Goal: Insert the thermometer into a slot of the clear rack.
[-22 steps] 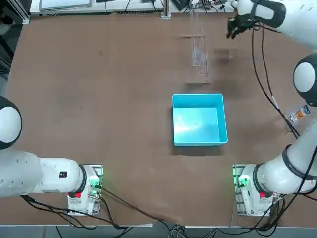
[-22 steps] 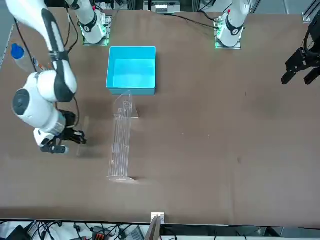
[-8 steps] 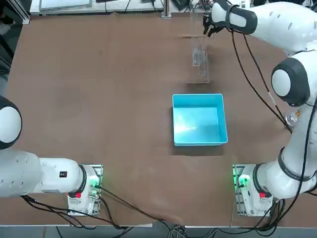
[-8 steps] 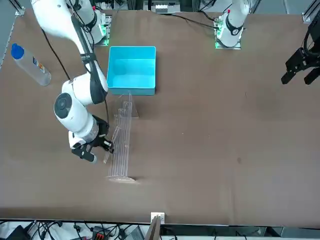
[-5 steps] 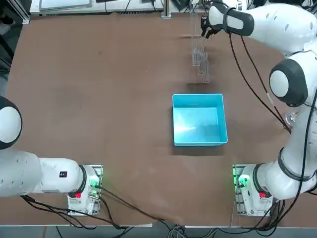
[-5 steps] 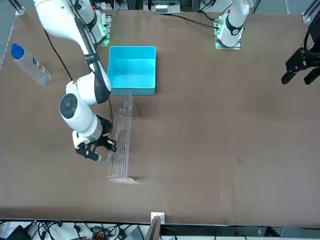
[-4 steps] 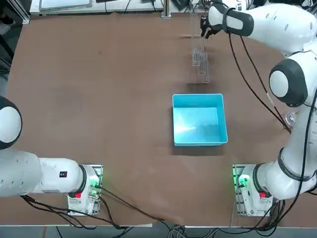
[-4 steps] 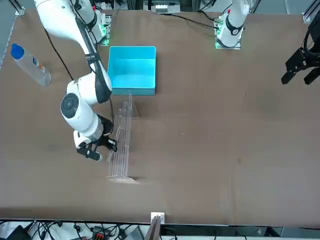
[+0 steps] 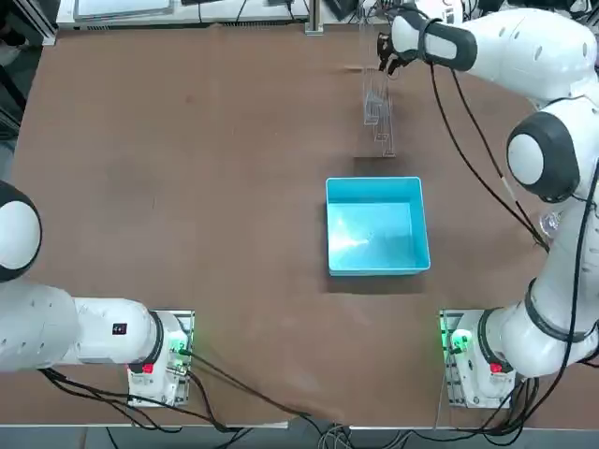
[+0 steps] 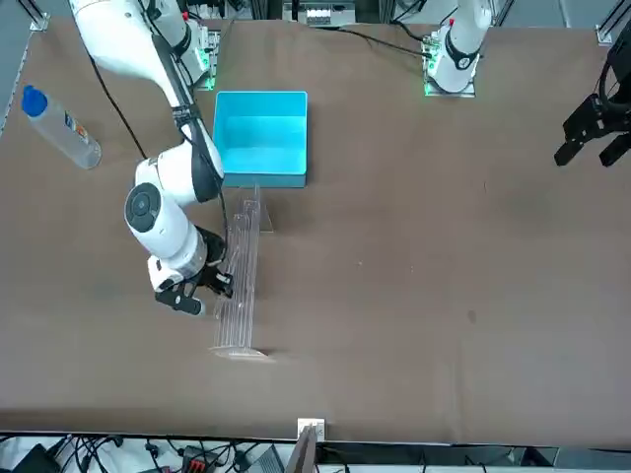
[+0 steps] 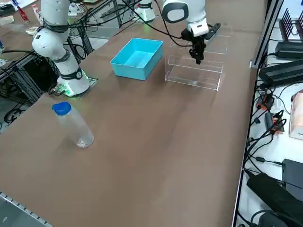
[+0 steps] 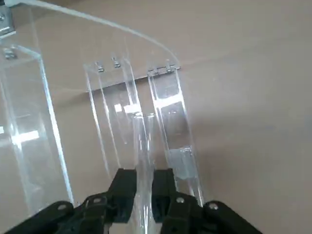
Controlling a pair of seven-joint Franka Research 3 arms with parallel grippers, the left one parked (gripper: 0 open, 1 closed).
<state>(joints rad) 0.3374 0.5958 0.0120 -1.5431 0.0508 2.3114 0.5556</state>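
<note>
My claw clamped on thermometer, poised over far end of rack on table. Tip vs hole alignment hard to read, prob. close. Risk: tip misses hole, glass jams on plate & snaps, or shoves rack.

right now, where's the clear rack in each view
Top view: the clear rack is near the far edge, beyond the blue box.
Front view: the rack stands nearer the camera than the box.
Right side view: rack right of the box.
Right wrist view: rack fills the left and middle.
Shared landmark: the shut right gripper beside it.
</note>
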